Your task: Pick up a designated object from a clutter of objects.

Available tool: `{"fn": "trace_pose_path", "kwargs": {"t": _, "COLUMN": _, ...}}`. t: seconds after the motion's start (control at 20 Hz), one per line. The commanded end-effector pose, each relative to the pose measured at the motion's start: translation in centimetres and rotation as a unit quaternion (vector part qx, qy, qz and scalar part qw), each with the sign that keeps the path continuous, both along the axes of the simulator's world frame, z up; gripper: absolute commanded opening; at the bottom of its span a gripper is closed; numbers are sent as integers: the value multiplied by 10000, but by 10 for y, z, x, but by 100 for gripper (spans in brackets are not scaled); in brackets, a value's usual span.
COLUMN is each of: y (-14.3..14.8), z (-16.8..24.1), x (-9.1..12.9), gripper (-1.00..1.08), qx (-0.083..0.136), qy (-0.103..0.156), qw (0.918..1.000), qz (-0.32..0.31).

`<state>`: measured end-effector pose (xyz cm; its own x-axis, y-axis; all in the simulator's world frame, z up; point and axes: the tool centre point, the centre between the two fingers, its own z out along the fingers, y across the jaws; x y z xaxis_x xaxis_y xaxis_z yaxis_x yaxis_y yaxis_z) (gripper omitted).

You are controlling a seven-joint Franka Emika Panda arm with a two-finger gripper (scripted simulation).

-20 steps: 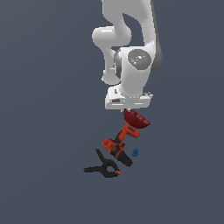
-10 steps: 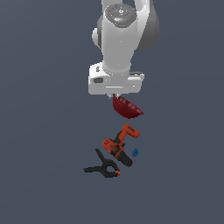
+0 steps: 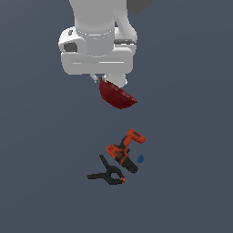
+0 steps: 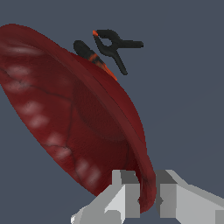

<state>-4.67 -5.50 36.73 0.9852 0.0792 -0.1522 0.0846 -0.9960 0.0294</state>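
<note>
The dark red bowl (image 3: 117, 96) hangs tilted under my gripper (image 3: 109, 82), well above the floor. In the wrist view the gripper (image 4: 146, 199) is shut on the bowl's rim, one finger inside and one outside, and the bowl (image 4: 74, 118) fills most of the picture. The orange-and-black power drill (image 3: 125, 150) lies on the floor below. The black spring clamp (image 3: 108, 174) with orange tips lies beside it, and it also shows in the wrist view (image 4: 114, 47). A tiny blue piece (image 3: 140, 159) lies next to the drill.
The drill's black end (image 4: 87, 53) peeks past the bowl's edge in the wrist view. The dark grey floor (image 3: 191, 182) spreads around the clutter. The white arm (image 3: 95, 43) stands above the bowl.
The gripper has lifted the bowl higher above the drill and clamp, and the arm has swung toward the camera. The drill, clamp and blue piece have not moved.
</note>
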Motion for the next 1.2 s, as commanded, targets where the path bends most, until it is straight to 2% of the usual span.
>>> {"fn": "trace_pose_path", "kwargs": {"t": 0.0, "y": -15, "z": 26, "x": 2, "gripper": -100, "qx": -3, "qy": -8, "qw": 10000, "qz": 1}}
{"fn": "trace_pose_path", "kwargs": {"t": 0.55, "y": -59, "z": 99, "x": 11, "gripper": -100, "qx": -12, "qy": -9, "qw": 10000, "qz": 4}}
{"fn": "trace_pose_path", "kwargs": {"t": 1.15, "y": -72, "z": 120, "x": 15, "gripper": -100, "qx": -14, "qy": -11, "qw": 10000, "qz": 8}}
